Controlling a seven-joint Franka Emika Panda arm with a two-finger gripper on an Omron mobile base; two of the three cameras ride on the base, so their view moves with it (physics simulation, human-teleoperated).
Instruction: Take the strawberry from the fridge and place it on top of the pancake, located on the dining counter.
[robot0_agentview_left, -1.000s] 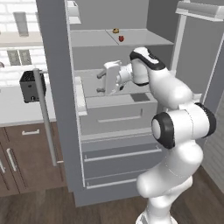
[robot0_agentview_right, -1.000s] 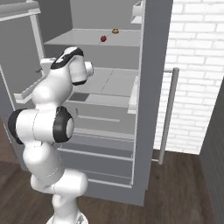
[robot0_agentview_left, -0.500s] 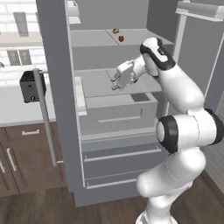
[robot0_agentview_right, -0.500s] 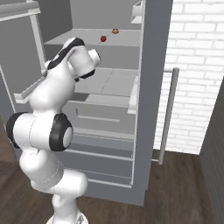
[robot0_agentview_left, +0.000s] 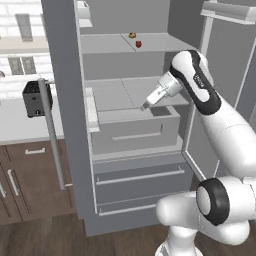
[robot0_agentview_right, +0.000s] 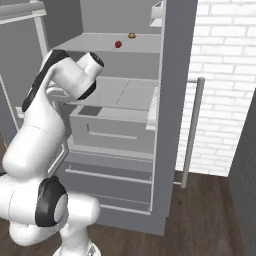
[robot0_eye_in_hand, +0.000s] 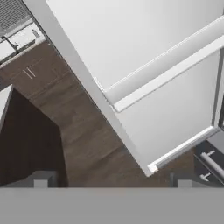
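Observation:
The fridge (robot0_agentview_left: 62, 60) (robot0_agentview_right: 175, 75) stands with both doors open. On its upper pale shelf lies the tiny red strawberry (robot0_agentview_left: 138, 44) (robot0_agentview_right: 118, 44). My gripper (robot0_agentview_left: 146, 105) hangs lower, over the middle shelf and the pulled-out drawer (robot0_agentview_left: 135, 131), well below and slightly right of the fruit. In the hand view the gripper (robot0_eye_in_hand: 113, 181) is open, its fingertips (robot0_eye_in_hand: 41, 179) far apart with nothing between them. In the right base view my own forearm (robot0_agentview_right: 75, 75) hides the hand. The pancake and the dining counter are out of view.
A small yellow-brown round item (robot0_agentview_left: 132, 35) (robot0_agentview_right: 132, 35) sits just behind the strawberry. The fridge door's long bar handle (robot0_agentview_left: 50, 130) (robot0_agentview_right: 192, 130) juts forward. A dark toaster (robot0_agentview_left: 35, 97) stands on the worktop over brown cabinets (robot0_agentview_left: 30, 185). White brick wall (robot0_agentview_right: 225, 75) at right.
My arm has swung right and drawn back toward the front of the fridge; the hand went from the left of the middle shelf to over the drawer and now tilts downward. The strawberry has not moved.

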